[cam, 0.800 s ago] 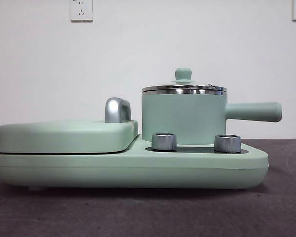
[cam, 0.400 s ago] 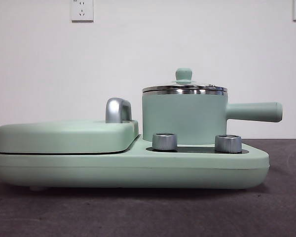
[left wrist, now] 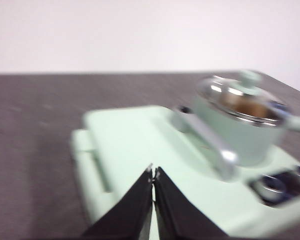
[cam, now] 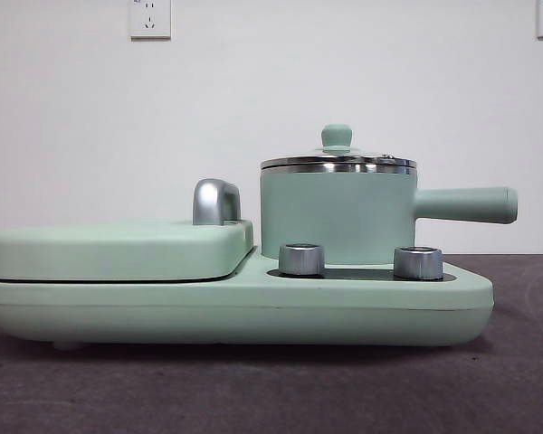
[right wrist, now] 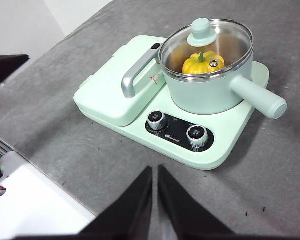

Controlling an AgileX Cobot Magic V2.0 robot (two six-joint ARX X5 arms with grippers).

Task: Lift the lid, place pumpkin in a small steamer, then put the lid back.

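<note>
Pumpkin [right wrist: 202,62], yellow-orange and ribbed with a green stem, is sitting inside the small steamer [cam: 338,217], showing through the glass of the lid [right wrist: 206,41] in the right wrist view. That lid is resting flat on the pot's steel rim, its mint-green knob [cam: 336,136] standing upright in the middle. The steamer is sitting on the right part of a mint-green cooker base [cam: 253,312], with its long straight handle [cam: 466,205] pointing to the right in the front view. Just in front of the pot, two steel dials [cam: 301,259] [cam: 417,262] are standing on a dark control panel [right wrist: 177,134]. Beside the pot, on the other half of the base, a wide flat rectangular cover [cam: 118,250] is lying closed, its chrome handle [cam: 215,202] rising just beside the steamer. The whole appliance is resting on a dark grey table [right wrist: 65,125], with a white wall and its sockets [cam: 149,18] behind. The right gripper [right wrist: 155,172] is hanging above the table, well apart from the appliance on the dial side, with its two black jaws pressed nearly together and gripping nothing. The left gripper [left wrist: 153,172] is hovering over the flat cover, in a blurred picture, its jaws likewise closed on nothing. Neither arm is showing in the front view.
</note>
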